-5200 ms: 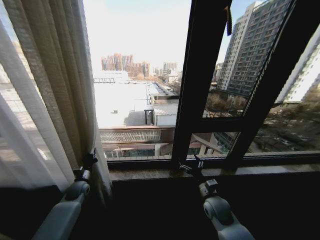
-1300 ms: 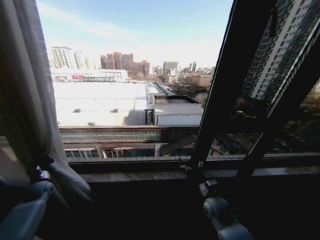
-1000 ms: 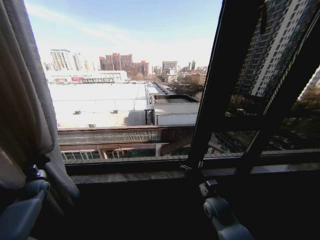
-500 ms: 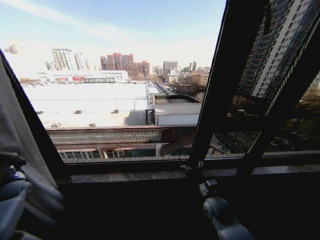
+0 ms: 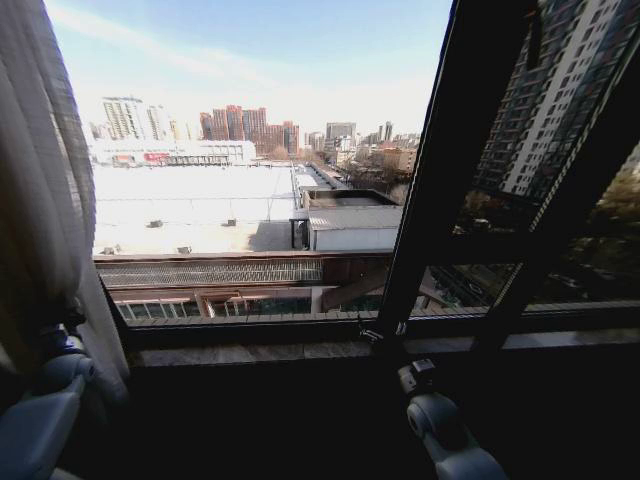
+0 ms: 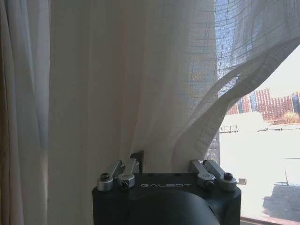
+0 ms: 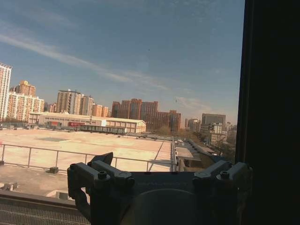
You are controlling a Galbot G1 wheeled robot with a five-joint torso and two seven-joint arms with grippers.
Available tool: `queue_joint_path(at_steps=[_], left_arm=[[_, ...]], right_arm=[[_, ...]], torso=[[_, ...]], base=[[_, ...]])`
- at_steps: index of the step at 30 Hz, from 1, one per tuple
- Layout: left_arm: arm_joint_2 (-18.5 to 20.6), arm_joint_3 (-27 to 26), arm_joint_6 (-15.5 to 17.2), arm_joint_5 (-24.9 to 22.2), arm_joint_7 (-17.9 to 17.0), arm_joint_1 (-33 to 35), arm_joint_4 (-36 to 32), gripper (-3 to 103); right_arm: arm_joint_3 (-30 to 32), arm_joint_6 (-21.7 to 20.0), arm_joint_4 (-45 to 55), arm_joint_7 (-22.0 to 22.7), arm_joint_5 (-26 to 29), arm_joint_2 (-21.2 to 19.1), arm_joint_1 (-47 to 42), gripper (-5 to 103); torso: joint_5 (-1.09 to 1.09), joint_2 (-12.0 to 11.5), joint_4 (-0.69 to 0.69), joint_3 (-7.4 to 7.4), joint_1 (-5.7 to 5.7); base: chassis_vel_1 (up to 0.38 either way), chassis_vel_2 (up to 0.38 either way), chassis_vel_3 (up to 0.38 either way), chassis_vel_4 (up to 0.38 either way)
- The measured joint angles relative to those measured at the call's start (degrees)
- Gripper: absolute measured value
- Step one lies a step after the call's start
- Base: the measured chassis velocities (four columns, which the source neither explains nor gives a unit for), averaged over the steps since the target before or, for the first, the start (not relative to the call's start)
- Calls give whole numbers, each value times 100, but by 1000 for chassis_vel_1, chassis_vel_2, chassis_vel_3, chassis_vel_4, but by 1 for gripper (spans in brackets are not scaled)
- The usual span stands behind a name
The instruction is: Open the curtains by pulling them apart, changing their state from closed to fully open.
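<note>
left gripper [image 5: 68,322] at the curtains [image 5: 45,200], which swung back right after the pull; right gripper [image 5: 383,335] open, empty; left panel nearly cleared.

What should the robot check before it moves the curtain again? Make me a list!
1. Left curtain pulled to the window's left edge: ok.
2. Left hand against the curtain's lower folds: ok.
3. Left hand actually pinching the fabric: cannot tell; the spot where the fingertips would meet is hidden.
4. Right hand low by the windowsill, touching no fabric: ok.
5. Right curtain pulled aside: cannot tell; the dark window frame fills that side.
6. Middle glass uncovered: ok.
</note>
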Motion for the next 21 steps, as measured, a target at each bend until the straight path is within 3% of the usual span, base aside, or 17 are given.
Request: queue_joint_path(at_steps=[1, 6, 10, 12, 16, 21], left_arm=[[-85, -92, 30, 133, -9, 126, -208, 44], [-258, -270, 37, 378, -11, 512, -724, 55], [-489, -409, 38, 600, -26, 1128, -1492, 77], [-527, -422, 38, 626, -29, 1227, -1606, 77], [-767, -423, 43, 693, -35, 1745, -2208, 97], [-1034, -321, -13, 684, -10, 2110, -2762, 100]], right_arm=[[0, 0, 0, 0, 0, 0, 0, 100], [0, 0, 0, 0, 0, 0, 0, 100], [0, 0, 0, 0, 0, 0, 0, 100], [0, 0, 0, 0, 0, 0, 0, 100], [0, 0, 0, 0, 0, 0, 0, 100], [0, 0, 0, 0, 0, 0, 0, 100]], torso=[[0, 0, 0, 0, 0], [0, 0, 1, 0, 0], [0, 0, 0, 0, 0], [0, 0, 0, 0, 0], [1, 0, 1, 0, 0], [0, 0, 0, 0, 0]], base=[[0, 0, 0, 0], [0, 0, 0, 0], [0, 0, 0, 0], [0, 0, 0, 0], [0, 0, 0, 0], [0, 0, 0, 0]])
